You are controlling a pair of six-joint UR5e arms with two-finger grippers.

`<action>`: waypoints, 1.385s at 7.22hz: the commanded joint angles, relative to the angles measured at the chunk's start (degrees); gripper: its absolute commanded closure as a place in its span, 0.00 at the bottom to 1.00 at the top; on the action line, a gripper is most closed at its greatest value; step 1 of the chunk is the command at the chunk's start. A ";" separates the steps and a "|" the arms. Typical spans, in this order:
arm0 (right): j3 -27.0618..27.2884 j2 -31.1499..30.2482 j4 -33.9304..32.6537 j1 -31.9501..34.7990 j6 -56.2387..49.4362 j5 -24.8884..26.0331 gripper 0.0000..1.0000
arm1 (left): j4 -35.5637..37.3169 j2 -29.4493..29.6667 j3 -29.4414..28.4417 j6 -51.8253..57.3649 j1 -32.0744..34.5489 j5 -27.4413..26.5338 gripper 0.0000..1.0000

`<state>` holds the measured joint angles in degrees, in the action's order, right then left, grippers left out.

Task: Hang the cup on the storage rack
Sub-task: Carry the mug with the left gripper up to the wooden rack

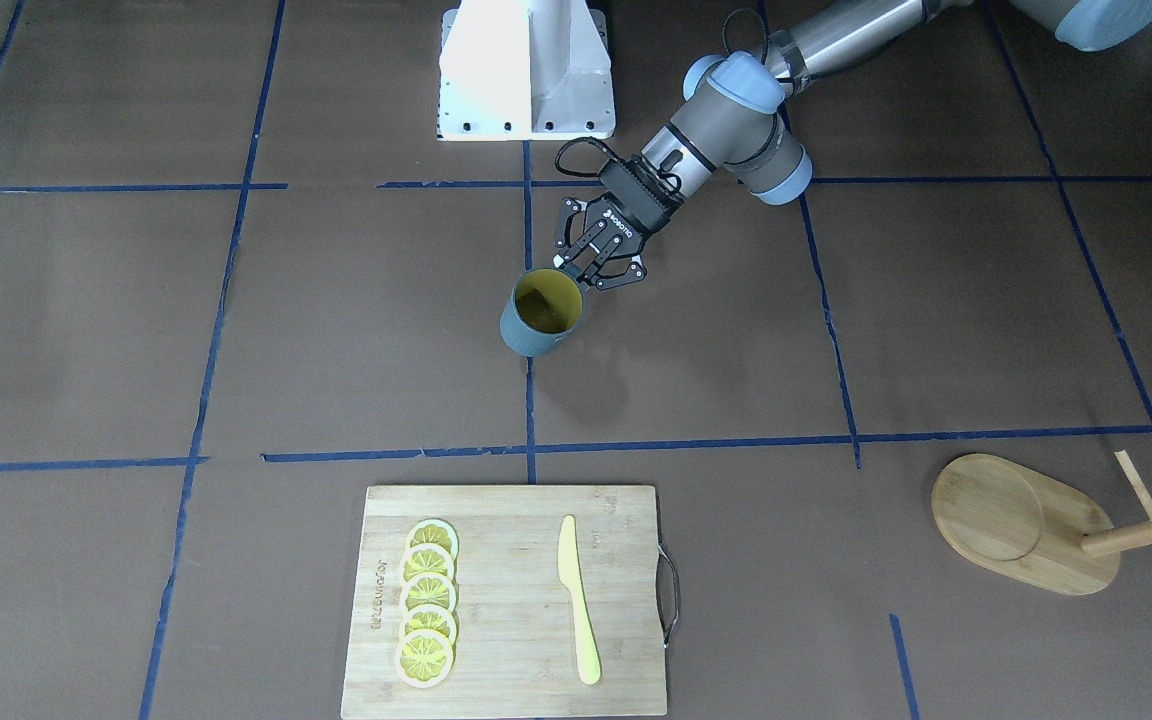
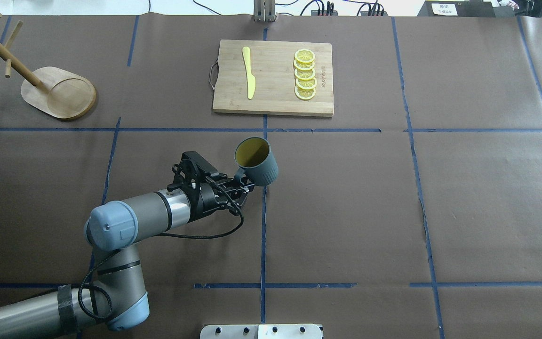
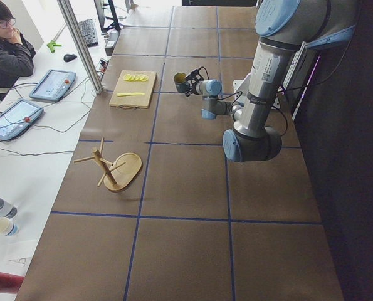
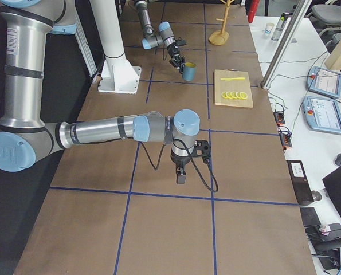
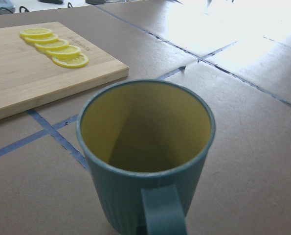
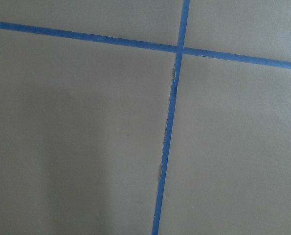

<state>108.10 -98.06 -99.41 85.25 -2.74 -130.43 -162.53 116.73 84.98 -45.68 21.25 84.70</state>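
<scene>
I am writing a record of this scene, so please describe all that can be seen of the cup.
The cup is dark teal-grey outside, with fine ribs low on its wall, and yellow inside. It looks like matte plastic and is empty. The left end effector grips its loop handle. The cup is mouth up, slightly tilted, near the middle of the table, apart from the cutting board. Whether its base touches the table cannot be told.

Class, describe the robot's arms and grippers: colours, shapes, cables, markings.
The left arm and right arm are silver-grey tubes with pale blue joint caps. The left gripper is black with white lettering and looping black cable; the right gripper is black, cabled too.
</scene>
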 commanded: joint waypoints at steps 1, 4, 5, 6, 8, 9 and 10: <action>-0.08 0.06 0.01 0.00 -0.07 0.00 0.00 | -0.42 -0.27 1.32 -19.23 4.31 7.02 0.97; -0.08 -0.12 -0.08 0.00 0.02 0.00 0.00 | -2.53 -2.99 4.22 -48.44 11.93 11.06 1.00; -0.17 -0.38 -0.08 0.00 0.02 0.00 0.00 | -2.44 -3.26 4.23 -52.80 19.46 21.19 1.00; -0.08 -0.55 -0.08 0.09 0.02 0.09 0.00 | -2.36 -4.83 4.14 -57.46 27.45 30.00 1.00; -0.17 -0.56 0.00 0.09 0.02 0.09 0.00 | -2.27 -5.02 0.56 -61.11 40.13 45.30 1.00; 0.01 -0.56 -0.08 0.09 0.02 0.09 0.00 | -2.27 -5.02 -0.51 -62.59 43.93 48.16 1.00; 0.01 -0.56 -0.08 0.09 0.02 0.09 0.00 | -2.70 -5.02 -0.69 -68.26 45.10 48.54 1.00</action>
<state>108.05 -98.61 -99.47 85.34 -2.72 -130.34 -164.90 111.75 85.09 -108.95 63.23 130.79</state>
